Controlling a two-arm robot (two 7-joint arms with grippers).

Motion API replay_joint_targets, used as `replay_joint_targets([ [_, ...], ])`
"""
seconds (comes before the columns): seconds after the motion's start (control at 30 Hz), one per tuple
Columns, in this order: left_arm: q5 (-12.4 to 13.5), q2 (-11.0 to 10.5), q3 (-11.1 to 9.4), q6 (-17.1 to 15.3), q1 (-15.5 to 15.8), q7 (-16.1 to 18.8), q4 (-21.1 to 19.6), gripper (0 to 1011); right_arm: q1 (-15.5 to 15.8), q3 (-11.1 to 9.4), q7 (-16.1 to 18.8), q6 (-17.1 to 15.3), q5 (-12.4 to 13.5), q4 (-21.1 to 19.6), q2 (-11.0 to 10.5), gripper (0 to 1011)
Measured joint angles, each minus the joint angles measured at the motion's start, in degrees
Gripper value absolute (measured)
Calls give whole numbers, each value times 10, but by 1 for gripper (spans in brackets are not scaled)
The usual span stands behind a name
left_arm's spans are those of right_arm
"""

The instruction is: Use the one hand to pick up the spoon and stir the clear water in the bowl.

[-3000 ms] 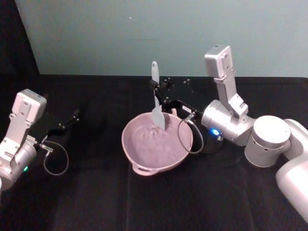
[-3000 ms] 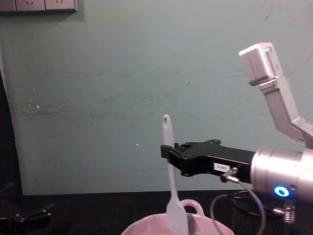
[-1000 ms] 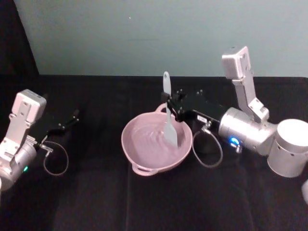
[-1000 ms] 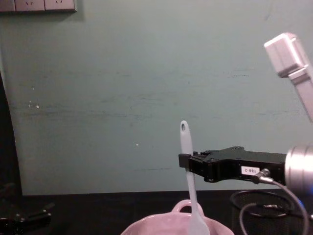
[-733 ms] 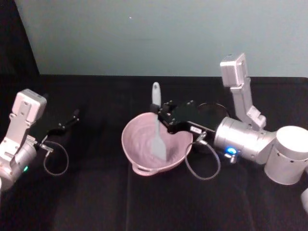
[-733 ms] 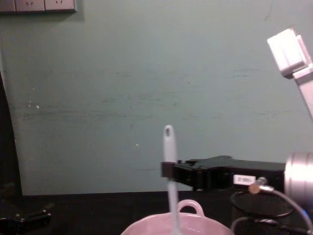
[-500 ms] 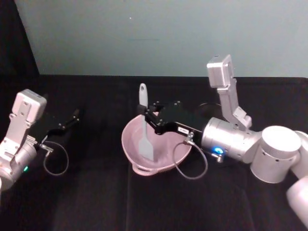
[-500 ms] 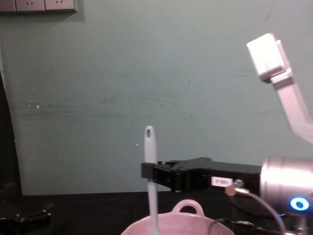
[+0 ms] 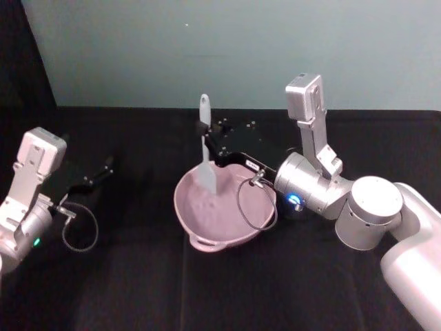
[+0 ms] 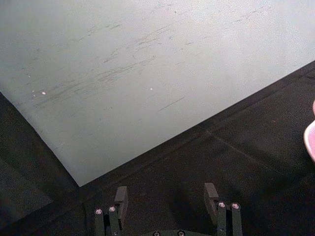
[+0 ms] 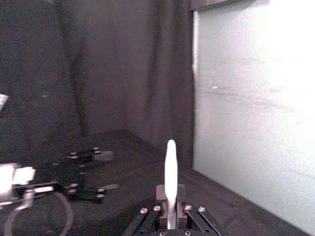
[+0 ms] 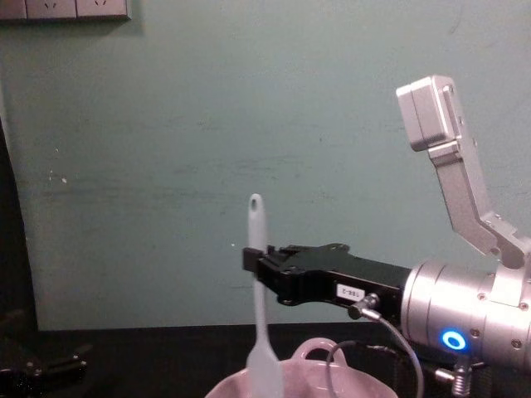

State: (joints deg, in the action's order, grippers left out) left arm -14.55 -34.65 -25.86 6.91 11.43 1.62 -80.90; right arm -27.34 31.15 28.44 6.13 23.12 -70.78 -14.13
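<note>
Swept back toward the bowl's far left side since half a second ago, the right pincer (image 12: 253,259) stays clamped on the upper handle of the spoon (image 12: 260,332), which stands upright with its flat head down in the pink bowl (image 9: 182,207), seemingly dipped in the water (image 9: 224,210). It is slim white plastic, light and probably a little springy (slick when wet), so a high hold suits it. The left pincer (image 10: 166,192) rests parted over the bench (image 9: 138,289), well apart
</note>
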Motion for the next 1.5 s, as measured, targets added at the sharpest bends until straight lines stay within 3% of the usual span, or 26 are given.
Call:
replay_joint_targets([
  [0.23,0,0,0,0,0,0,0,1011,1,-16,-29,26,-37,10,-5,106],
  [0.43,0,0,0,0,0,0,0,1011,13,-31,-30,18,-40,-10,-20,105],
  [0.73,0,0,0,0,0,0,0,1011,63,-47,7,-26,-14,-92,-55,106],
  [0.93,0,0,0,0,0,0,0,1011,81,-40,27,-45,10,-119,-59,106],
  [1.17,0,0,0,0,0,0,0,1011,77,-19,35,-45,21,-111,-45,106],
  [1.5,0,0,0,0,0,0,0,1011,29,-21,11,7,8,-11,6,106],
])
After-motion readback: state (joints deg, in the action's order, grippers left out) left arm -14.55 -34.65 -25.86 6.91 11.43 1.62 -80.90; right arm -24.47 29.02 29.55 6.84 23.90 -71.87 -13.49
